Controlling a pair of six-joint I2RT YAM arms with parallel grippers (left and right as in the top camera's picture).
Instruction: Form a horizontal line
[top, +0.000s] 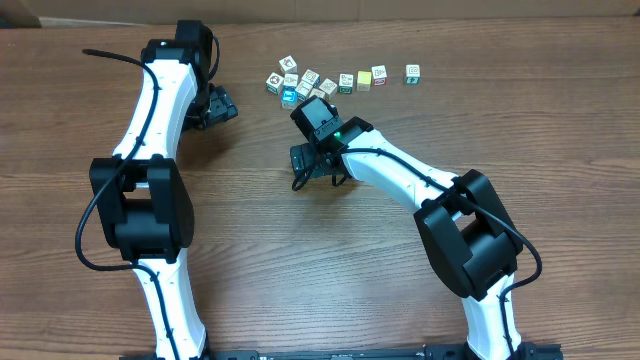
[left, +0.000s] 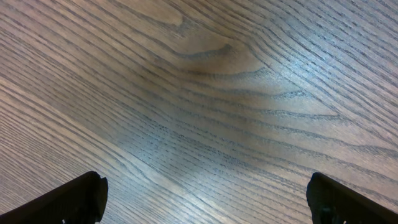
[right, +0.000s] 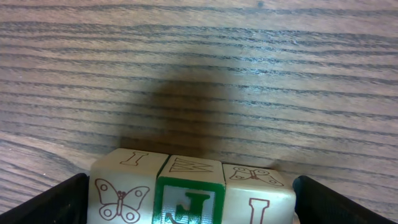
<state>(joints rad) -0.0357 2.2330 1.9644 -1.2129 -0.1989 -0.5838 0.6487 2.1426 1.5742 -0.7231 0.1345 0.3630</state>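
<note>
Count: 2 arms, 2 grippers, and about 12 small picture cubes; I cannot fix the total because some sit partly under the right gripper (top: 306, 100).

The horizontal line (top: 350, 81) is a short row of 3 cubes near the table's (top: 560, 130) far edge, at centre-right of the cube group. Its long axis runs left to right across the overhead view, with the right end tilted slightly toward the far edge. 1 single cube (top: 412, 73) stands apart past the row's right end. The irregular cluster (top: 292, 78) sits just beside its left end.

Room: a narrow strip of wood separates the row from the far edge. Bare wood extends to the right of the single cube and on the near side of the row. The right arm crosses the near-centre area.

Right gripper: jaws wide, bracketing 3 cubes (right: 189, 193) side by side apart from the cluster: butterfly, green J, letter I. I cannot tell whether the fingers (right: 56, 202) touch them.

Left gripper (left: 205, 199): jaws wide over bare wood, holding nothing, well apart from the cubes.
</note>
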